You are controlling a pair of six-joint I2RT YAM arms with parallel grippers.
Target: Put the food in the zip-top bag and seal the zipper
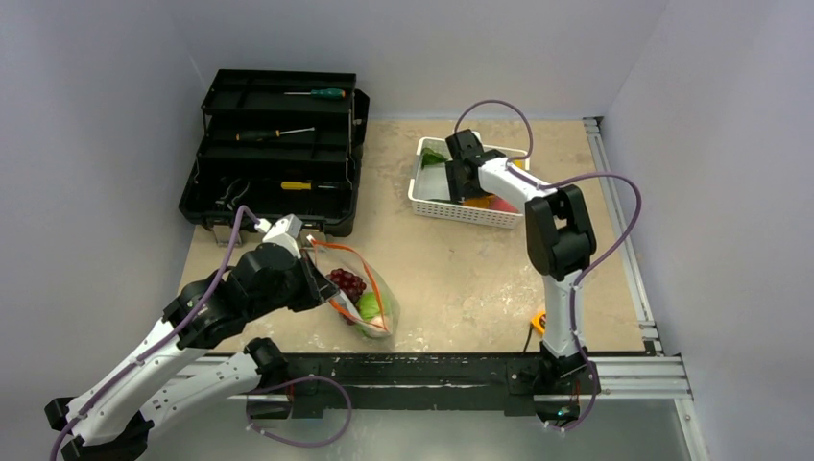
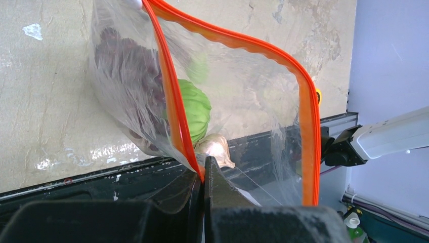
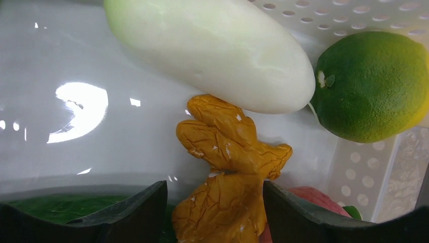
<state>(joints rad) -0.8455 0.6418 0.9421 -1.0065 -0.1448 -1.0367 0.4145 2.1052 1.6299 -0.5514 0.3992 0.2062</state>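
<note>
The left arm point(image 1: 154, 355) lies low, bent forward. Its left gripper point(image 2: 204, 167) is pinched shut on the orange-red zipper strip point(image 2: 174, 101) of the clear crinkly zip-top bag point(image 1: 384, 293), which lies open near the front rail point(image 1: 432, 370) holding dark purple grapes point(image 1: 347, 281) and green cabbage point(image 1: 369, 305). The right arm point(image 1: 557, 240) reaches far forward, its right gripper point(image 3: 214, 190) down in the white perforated basket point(image 1: 461, 213), fingers closing around a lumpy orange-brown toy piece point(image 3: 227, 147).

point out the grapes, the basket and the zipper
grapes point(image 1: 347, 282), top view, middle of the bunch
basket point(image 1: 461, 213), top view, front wall
zipper point(image 2: 172, 96), left wrist view, left strip
</note>
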